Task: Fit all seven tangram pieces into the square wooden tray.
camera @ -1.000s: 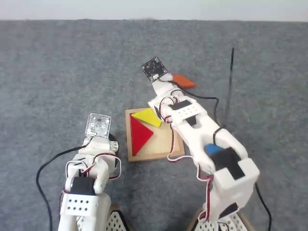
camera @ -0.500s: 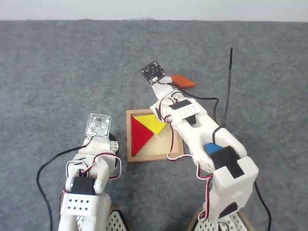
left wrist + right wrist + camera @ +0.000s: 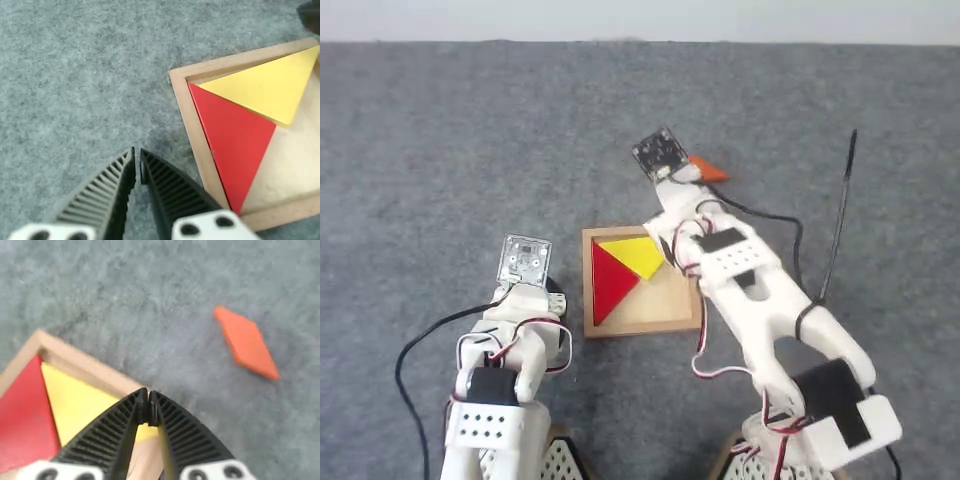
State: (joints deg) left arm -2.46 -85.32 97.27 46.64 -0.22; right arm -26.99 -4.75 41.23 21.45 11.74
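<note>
Wooden square tray (image 3: 655, 305): lies flat on grey carpet (image 3: 440, 150), between the two arms and just ahead of their bases.
Red triangle (image 3: 610, 280): flat inside the tray, its long side against the wall nearest the left arm.
Yellow triangle (image 3: 638, 255): flat inside the tray along the far wall, one edge touching the red triangle. The remaining tray floor is bare wood.
Orange parallelogram (image 3: 708, 170): flat on the carpet beyond the tray, apart from it, close to the right arm's wrist.
Left gripper (image 3: 136, 155): over carpet just beside the tray's outer rim (image 3: 182, 100); pincer narrow, fingers drawn together to a thin slit, holding nothing.
Right gripper (image 3: 148, 396): above the tray's far rim (image 3: 75, 360), where the yellow triangle (image 3: 85, 410) meets it; pincer closed tip to tip, holding nothing. Whether it touches the rim cannot be told. The orange parallelogram (image 3: 246, 342) lies well clear of its tips.
</note>
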